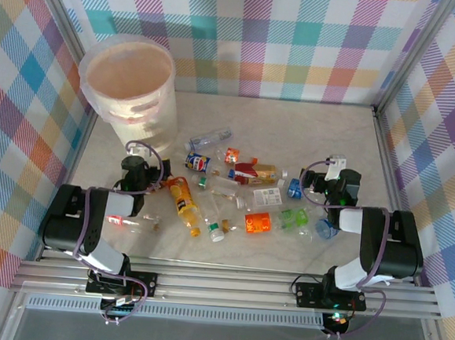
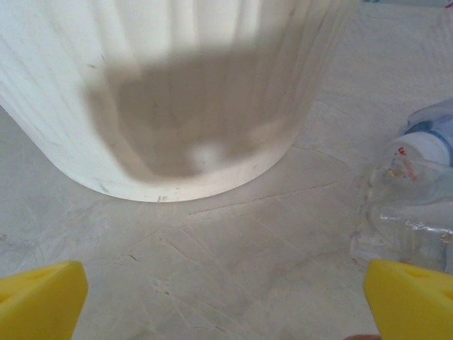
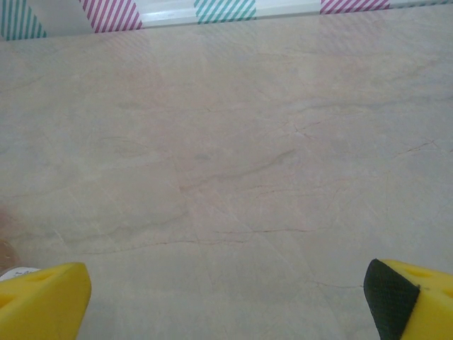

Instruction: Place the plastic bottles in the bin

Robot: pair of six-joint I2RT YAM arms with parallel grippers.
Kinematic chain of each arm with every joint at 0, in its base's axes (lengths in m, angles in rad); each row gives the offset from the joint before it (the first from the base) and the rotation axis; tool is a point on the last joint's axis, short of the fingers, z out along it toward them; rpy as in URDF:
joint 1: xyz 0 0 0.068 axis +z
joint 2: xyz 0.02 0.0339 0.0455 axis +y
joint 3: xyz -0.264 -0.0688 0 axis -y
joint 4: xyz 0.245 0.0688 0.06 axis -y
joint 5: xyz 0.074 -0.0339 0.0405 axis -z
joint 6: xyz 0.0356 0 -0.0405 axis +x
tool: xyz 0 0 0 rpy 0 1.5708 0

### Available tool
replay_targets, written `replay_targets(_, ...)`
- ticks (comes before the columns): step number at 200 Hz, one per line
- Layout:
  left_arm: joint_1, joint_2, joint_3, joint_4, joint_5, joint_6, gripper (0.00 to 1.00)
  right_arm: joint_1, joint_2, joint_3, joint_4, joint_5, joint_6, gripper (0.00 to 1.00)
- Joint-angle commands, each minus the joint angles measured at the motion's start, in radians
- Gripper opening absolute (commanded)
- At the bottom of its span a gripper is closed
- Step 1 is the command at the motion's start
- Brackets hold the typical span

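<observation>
The bin (image 1: 147,123), a large whitish-pink bucket, stands at the table's back left. Several plastic bottles lie scattered mid-table: an orange one (image 1: 184,202), a blue-labelled one (image 1: 198,163), a red-labelled one (image 1: 247,171), a crushed orange-labelled one (image 1: 258,222) and a green one (image 1: 293,218). My left gripper (image 1: 137,165) hovers open just in front of the bin, with the bin wall (image 2: 177,92) close ahead and a crushed clear bottle (image 2: 410,205) to its right. At the right side my right gripper (image 1: 331,178) is open over bare table; its yellow fingertips (image 3: 42,301) stand wide apart.
The marble-look table (image 1: 293,132) has free surface behind the bottles and ahead of the right gripper. Checked walls enclose it on three sides. A small bottle (image 1: 121,221) lies by the left arm and a blue one (image 1: 327,227) by the right arm.
</observation>
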Motion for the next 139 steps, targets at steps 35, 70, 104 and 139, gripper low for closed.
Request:
replay_targets(35,0.011,-0.209,0.023,-0.173,-0.040,-0.025,1.00,0.002,-0.091,0.075,-0.178,0.034,0.011,1.00)
replay_targets(70,0.010,-0.425,0.034,-0.379,-0.084,-0.131,1.00,0.002,-0.174,0.090,-0.260,0.092,0.028,1.00)
replay_targets(104,0.011,-0.692,0.073,-0.728,-0.204,-0.390,1.00,0.001,-0.267,0.114,-0.378,0.148,0.066,1.00)
replay_targets(139,0.011,-0.888,0.171,-1.223,-0.331,-0.736,1.00,0.002,-0.304,0.196,-0.563,0.136,0.113,1.00)
